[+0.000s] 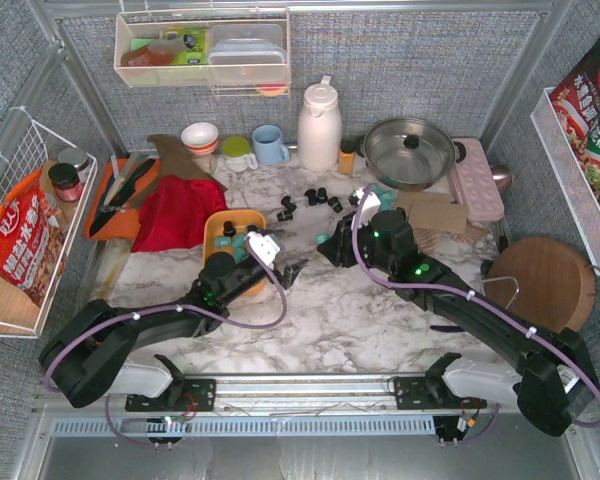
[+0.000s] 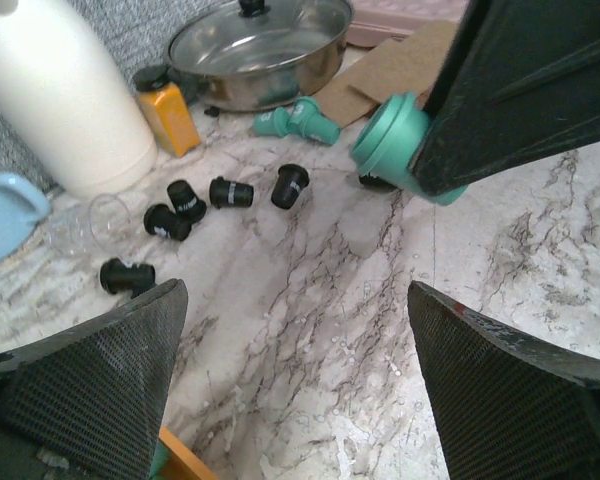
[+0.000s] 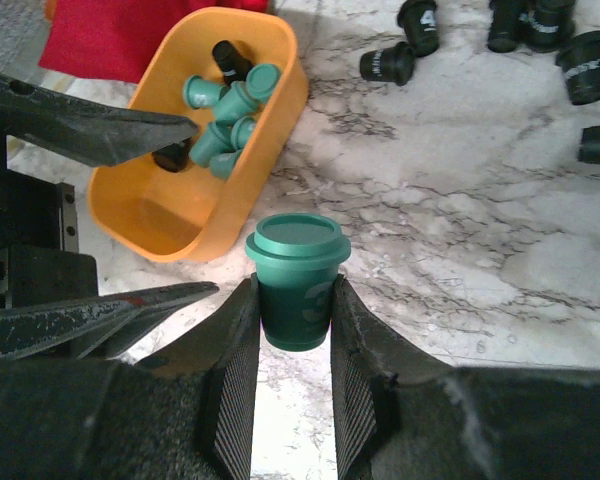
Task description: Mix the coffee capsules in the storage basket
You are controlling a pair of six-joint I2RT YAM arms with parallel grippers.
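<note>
Marble tabletop (image 1: 330, 310) from above: the storage basket (image 1: 235, 216) sits next to a red cloth (image 1: 175, 210), with loose black capsules (image 1: 310, 197) scattered further back. Left wrist view: the left gripper (image 2: 295, 390) hangs wide open over bare marble, holding nothing. Right wrist view: the right gripper (image 3: 295, 330) pinches one teal capsule (image 3: 297, 270) upright (rim up) just beside the basket, which holds several teal capsules (image 3: 225, 120).

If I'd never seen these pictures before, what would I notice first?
First, the teal-green capsule, pinched upright in the right end effector in the middle of the right wrist view. Up and to the left of it sits the orange storage basket with a heap of teal capsules inside. Black capsules lie scattered over the marble table toward the top right.
</note>
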